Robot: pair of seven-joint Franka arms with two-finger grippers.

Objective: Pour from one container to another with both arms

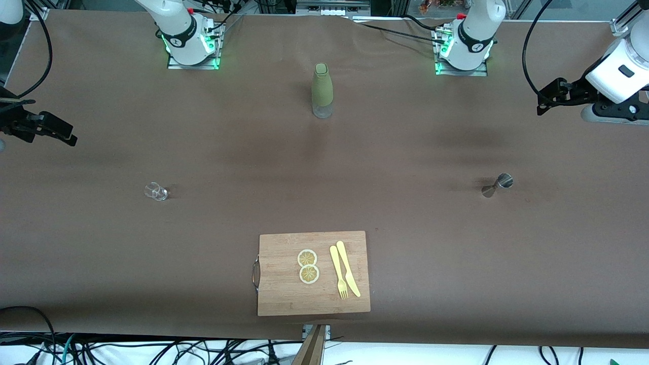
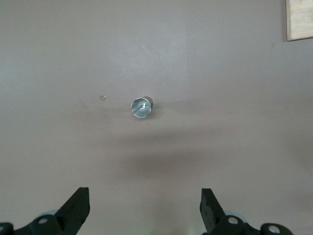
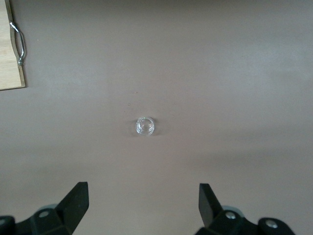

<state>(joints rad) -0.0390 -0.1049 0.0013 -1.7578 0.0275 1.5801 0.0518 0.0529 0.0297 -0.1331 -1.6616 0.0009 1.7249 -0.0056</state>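
Observation:
A small clear glass (image 1: 155, 191) stands on the brown table toward the right arm's end; in the right wrist view the glass (image 3: 145, 126) lies well clear of my open right gripper (image 3: 143, 205). A metal jigger (image 1: 497, 185) sits toward the left arm's end; in the left wrist view the jigger (image 2: 142, 107) is apart from my open left gripper (image 2: 145, 210). Both grippers are empty. The right gripper (image 1: 61, 133) hangs over its end of the table, and the left gripper (image 1: 547, 101) over the other end.
A green bottle (image 1: 322, 91) stands upright between the two arm bases. A wooden cutting board (image 1: 284, 294) lies nearest the front camera, carrying two lemon slices (image 1: 308, 266), a yellow knife (image 1: 349, 268) and a fork (image 1: 338, 274). A board corner (image 2: 299, 19) shows in the left wrist view, its handle (image 3: 18, 44) in the right.

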